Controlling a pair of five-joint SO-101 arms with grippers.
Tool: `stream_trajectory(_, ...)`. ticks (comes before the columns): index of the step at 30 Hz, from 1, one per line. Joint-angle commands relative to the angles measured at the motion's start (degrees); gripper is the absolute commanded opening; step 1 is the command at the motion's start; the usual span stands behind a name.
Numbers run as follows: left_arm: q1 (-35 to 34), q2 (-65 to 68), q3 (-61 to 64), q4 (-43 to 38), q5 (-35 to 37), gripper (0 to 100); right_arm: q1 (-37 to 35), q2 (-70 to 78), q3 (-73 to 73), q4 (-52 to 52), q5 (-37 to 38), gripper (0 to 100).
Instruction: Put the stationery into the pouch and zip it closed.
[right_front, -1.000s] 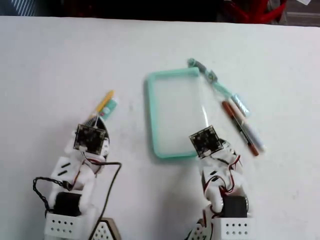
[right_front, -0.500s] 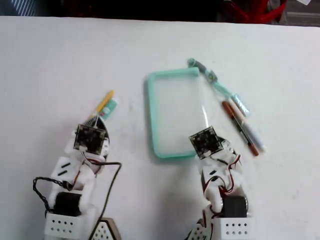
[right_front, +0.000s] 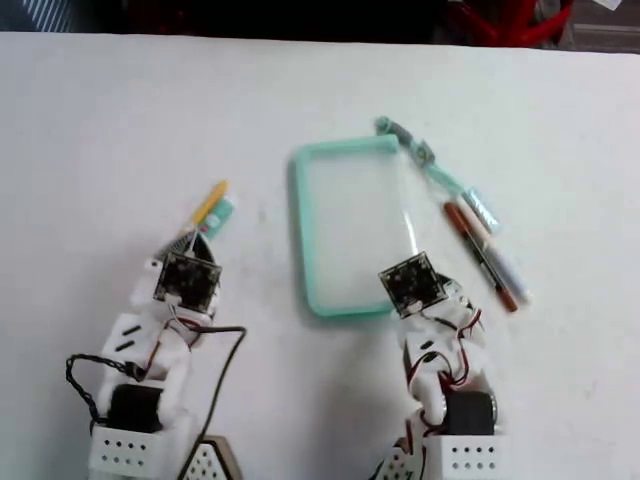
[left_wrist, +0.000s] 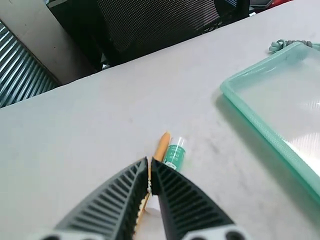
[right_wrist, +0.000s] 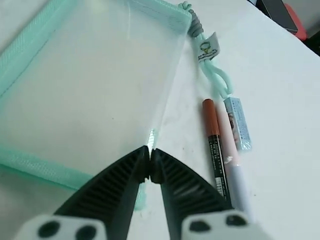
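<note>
The left tool (left_wrist: 150, 167) is clenched, tips met just over the near end of an orange pen (left_wrist: 162, 145); I cannot tell whether it pinches the pen. The pen lies on the bench (right_front: 120, 120) left of the pouch (right_front: 352, 225). Its long axis runs near to far, slanting right, and a small green tube (left_wrist: 174, 156) touches its right side. It looks light, stiff and smooth — best taken mid-barrel. The right tool (right_wrist: 150, 157) is clenched too, at the pouch's near right corner — the film looks floppy, so the firmer rim is the better hold.

The pouch (right_front: 298, 222) lies mid-table (right_front: 100, 120), a highlighter (right_front: 210, 203) to its left, pens (right_front: 482, 258) just right.
</note>
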Motion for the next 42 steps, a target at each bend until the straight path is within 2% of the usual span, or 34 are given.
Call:
stream_trajectory(1,0.0,-0.4,-0.4,-1.1,2.0,3,2.6,-0.2,-5.6,-0.7,-5.6,7.9)
stream_trajectory(4,0.0,-0.4,-0.4,-1.1,3.9,3,-2.4,-0.1,-10.1,-2.2,-6.5,13.5)
stream_trajectory(7,1.4,-0.3,-0.3,-0.7,3.8,3,-6.5,1.6,-16.5,-1.1,-6.6,9.0)
stream_trajectory(10,3.1,-0.3,-0.4,1.1,3.7,3,-6.7,9.2,-24.4,0.0,-7.0,6.7)
stream_trajectory(17,3.4,-0.3,-0.4,1.2,1.3,3,-6.0,41.8,-43.1,0.7,-6.8,10.6)
stream_trajectory(30,3.3,-0.3,-0.3,1.1,1.2,3,-3.7,100.4,-96.0,17.2,-7.0,10.8)
stream_trajectory(42,3.3,-0.3,-0.3,1.2,1.1,3,0.6,142.5,-140.1,18.0,-6.7,11.1)
